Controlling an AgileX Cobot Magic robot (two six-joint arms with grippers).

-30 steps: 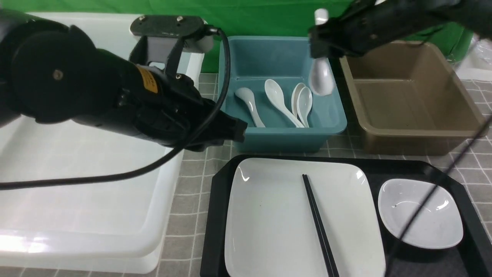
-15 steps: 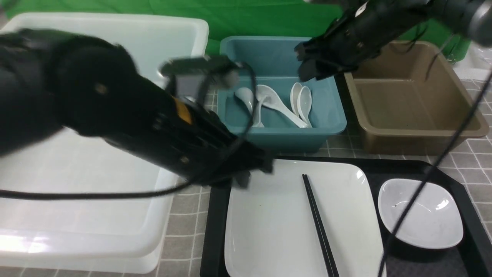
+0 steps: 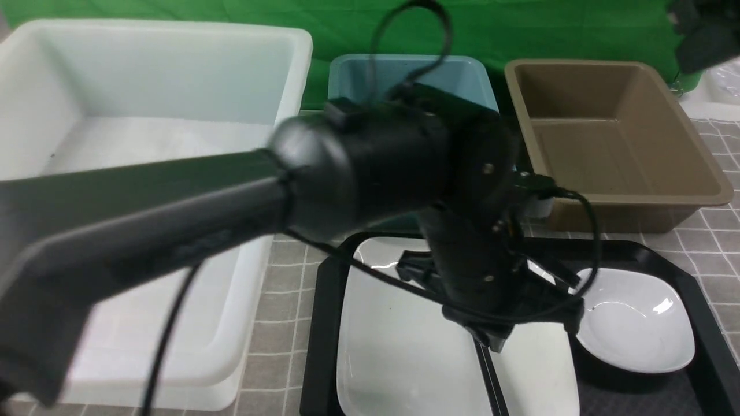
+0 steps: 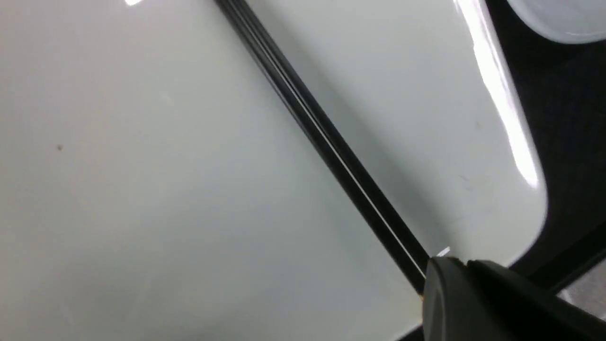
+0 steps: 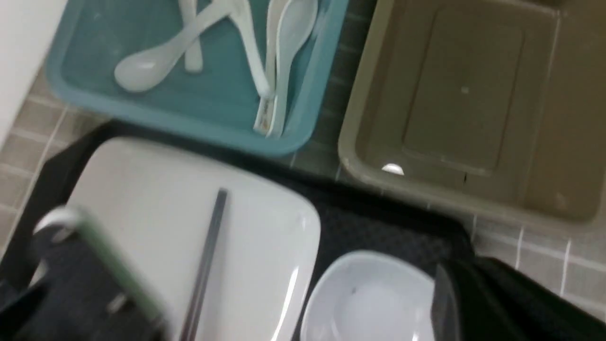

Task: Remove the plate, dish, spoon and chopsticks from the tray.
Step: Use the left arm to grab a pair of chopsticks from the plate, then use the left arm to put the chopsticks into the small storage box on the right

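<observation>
The white square plate [image 3: 393, 346] lies on the black tray [image 3: 324, 323], with the black chopsticks [image 4: 322, 137] stretched across it. My left arm reaches over the plate. The left gripper [image 3: 497, 341] points down at the chopsticks, and its fingers stand together there [image 4: 447, 265] with no gap showing. The small white dish [image 3: 636, 329] sits on the tray's right side. The right arm [image 3: 705, 34] is raised at the far right. The right gripper [image 5: 454, 284] hangs high above the dish [image 5: 369, 298], its fingers together and empty. Several white spoons [image 5: 156, 66] lie in the teal tub [image 5: 293, 118].
A large white tub [image 3: 144, 115] stands to the left of the tray. The teal tub [image 3: 358, 75] is behind the tray, mostly hidden by my left arm. A brown tub [image 3: 613, 144] with nothing in it stands at the back right.
The right gripper let the spoon fall into the teal tub, then rose away to the right and shut. My left arm swung right and down over the plate onto the chopsticks.
</observation>
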